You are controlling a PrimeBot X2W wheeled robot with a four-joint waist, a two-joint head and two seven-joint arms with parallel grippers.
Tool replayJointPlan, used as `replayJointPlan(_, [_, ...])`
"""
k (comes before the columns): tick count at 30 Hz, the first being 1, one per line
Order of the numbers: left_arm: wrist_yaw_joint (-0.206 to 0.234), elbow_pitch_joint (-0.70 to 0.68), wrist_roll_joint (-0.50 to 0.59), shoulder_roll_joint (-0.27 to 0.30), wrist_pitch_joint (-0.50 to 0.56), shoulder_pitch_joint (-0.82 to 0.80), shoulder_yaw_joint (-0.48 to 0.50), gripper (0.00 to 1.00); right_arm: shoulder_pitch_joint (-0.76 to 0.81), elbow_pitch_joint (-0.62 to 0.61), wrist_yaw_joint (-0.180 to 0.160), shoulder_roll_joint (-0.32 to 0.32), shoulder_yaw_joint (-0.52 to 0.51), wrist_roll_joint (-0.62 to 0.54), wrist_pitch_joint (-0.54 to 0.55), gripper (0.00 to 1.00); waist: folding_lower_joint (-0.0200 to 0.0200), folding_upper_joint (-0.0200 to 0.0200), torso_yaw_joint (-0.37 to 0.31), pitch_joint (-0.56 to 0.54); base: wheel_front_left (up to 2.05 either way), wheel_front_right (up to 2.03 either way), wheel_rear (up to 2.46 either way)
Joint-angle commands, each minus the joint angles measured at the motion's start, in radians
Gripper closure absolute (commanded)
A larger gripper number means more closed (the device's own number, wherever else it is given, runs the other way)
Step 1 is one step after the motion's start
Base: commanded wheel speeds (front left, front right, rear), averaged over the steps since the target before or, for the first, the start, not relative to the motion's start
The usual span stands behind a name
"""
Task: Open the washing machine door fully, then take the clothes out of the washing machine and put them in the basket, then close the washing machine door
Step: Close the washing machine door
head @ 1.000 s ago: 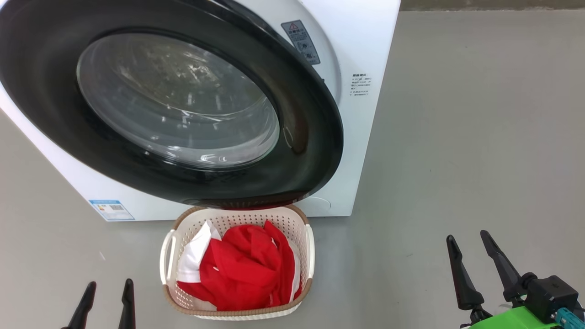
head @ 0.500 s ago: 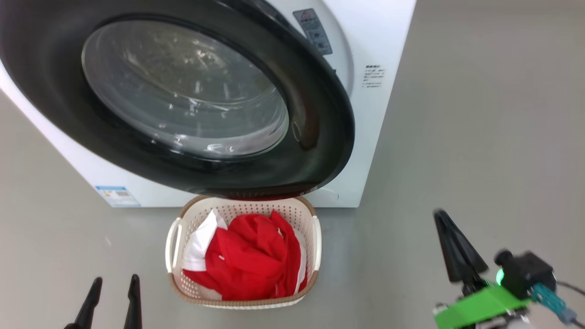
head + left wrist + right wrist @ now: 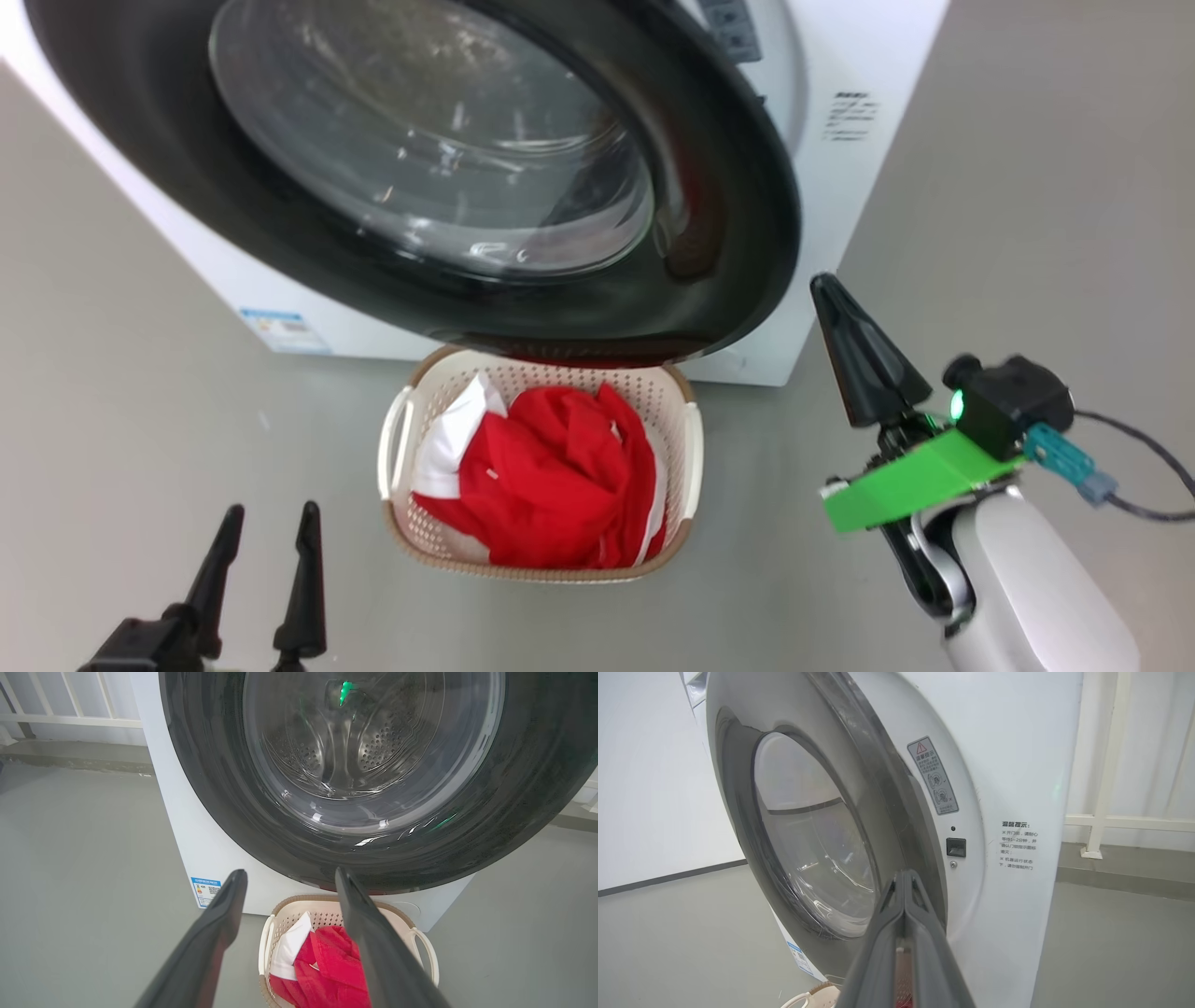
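Door work comes next, by the look of it: the washing machine door [image 3: 728, 187] stands ajar, its lower rim above the far end of the basket [image 3: 686, 448], where the clothes [image 3: 551, 485] lie. It is rigid, hinged and glossy (slippery under a fingertip), so press on the wide black rim near its right edge, not on the bulging glass. Your right tool [image 3: 826, 289] is pressed together, just beside that edge. Your left tool [image 3: 271, 518] stands apart, low and clear. Bare floor [image 3: 1027, 187] on the right gives room.
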Motion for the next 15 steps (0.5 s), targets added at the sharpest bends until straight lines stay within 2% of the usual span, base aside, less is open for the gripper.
replayJointPlan(1, [-0.006, -0.021, -0.013, 0.011, -0.009, -0.034, 0.025, 0.0, -0.038, -0.011, 0.005, 0.003, 0.023, 0.007, -0.006, 1.0, 0.0, 0.0, 0.031, 0.031, 0.0, 0.0, 0.0])
replayJointPlan(15, [-0.006, -0.028, -0.033, 0.01, -0.009, -0.099, -0.011, 0.0, -0.167, 0.04, 0.005, 0.009, -0.017, 0.0, -0.006, 1.0, 0.0, 0.0, 0.084, 0.131, 0.0, 0.0, 0.0])
